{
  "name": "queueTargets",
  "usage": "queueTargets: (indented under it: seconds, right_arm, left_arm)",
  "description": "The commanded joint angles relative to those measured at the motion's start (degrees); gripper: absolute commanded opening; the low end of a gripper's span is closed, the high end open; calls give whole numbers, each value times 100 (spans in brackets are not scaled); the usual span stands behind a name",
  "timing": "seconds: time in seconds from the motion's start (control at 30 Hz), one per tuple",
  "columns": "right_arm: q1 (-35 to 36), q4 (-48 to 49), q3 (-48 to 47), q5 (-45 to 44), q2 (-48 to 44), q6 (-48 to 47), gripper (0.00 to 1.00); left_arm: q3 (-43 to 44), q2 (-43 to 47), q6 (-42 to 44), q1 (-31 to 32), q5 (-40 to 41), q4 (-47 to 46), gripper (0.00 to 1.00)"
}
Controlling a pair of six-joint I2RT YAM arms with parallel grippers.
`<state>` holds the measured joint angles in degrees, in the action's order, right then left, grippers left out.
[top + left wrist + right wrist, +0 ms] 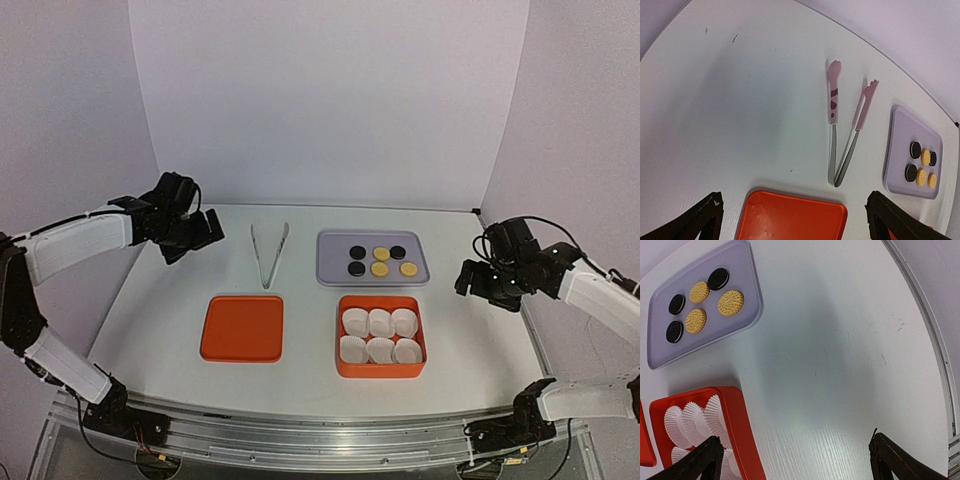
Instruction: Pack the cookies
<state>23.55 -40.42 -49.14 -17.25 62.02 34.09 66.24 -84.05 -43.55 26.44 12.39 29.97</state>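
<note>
Several cookies, three black-brown and three golden yellow, lie on a lilac tray at the back middle. They also show in the left wrist view and the right wrist view. An orange box with white paper cups stands in front of the tray. My left gripper is open and empty, held above the table's far left, left of the tongs. My right gripper is open and empty, right of the tray and box.
An orange lid lies flat to the left of the box, under my left gripper's view. The pink-tipped tongs lie between the lid and the back wall. Walls close the back and both sides.
</note>
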Motion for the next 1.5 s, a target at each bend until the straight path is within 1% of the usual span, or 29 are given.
queueTargets:
  seconds: [0.0, 0.1, 0.2, 0.3, 0.37, 0.47, 0.63, 0.73, 0.9, 1.13, 1.37, 1.47]
  right_arm:
    - [30, 165, -334, 450, 362, -262, 98]
    - [32, 187, -338, 537, 450, -186, 97]
    - [36, 177, -260, 469, 442, -149, 96]
    - [36, 176, -169, 424, 393, -122, 96]
    - [35, 174, -125, 385, 362, -97, 95]
    - [34, 176, -93, 357, 338, -99, 94]
    - [35, 175, -77, 304, 385, -97, 94]
    - [34, 175, -84, 271, 407, -99, 94]
    - [31, 175, -96, 223, 437, -126, 93]
    - [37, 181, -109, 224, 487, -151, 93]
    - [35, 174, -148, 317, 502, -154, 92]
    - [33, 180, -241, 453, 489, -259, 91]
  left_arm:
    - [1047, -1141, 26, -16, 126, -254, 99]
    - [1841, -2015, 71, -48, 164, -76, 98]
    - [2523, -2865, 296, -66, 136, -112, 96]
    - [3209, -3609, 583, -70, -163, -151, 91]
    - [3659, -4053, 656, -68, -206, -81, 88]
    - [4312, -4603, 729, -70, -62, 117, 82]
    - [5052, -5270, 801, -86, 48, 281, 69]
    - [5279, -5515, 771, -84, 27, 402, 64]
    - [5296, -5719, 692, -93, 81, 377, 54]
    - [5385, -5983, 622, -121, -11, 369, 33]
    - [5482, -6021, 529, -163, -219, 310, 1]
    - [5580, -5893, 486, -174, -341, 265, 0]
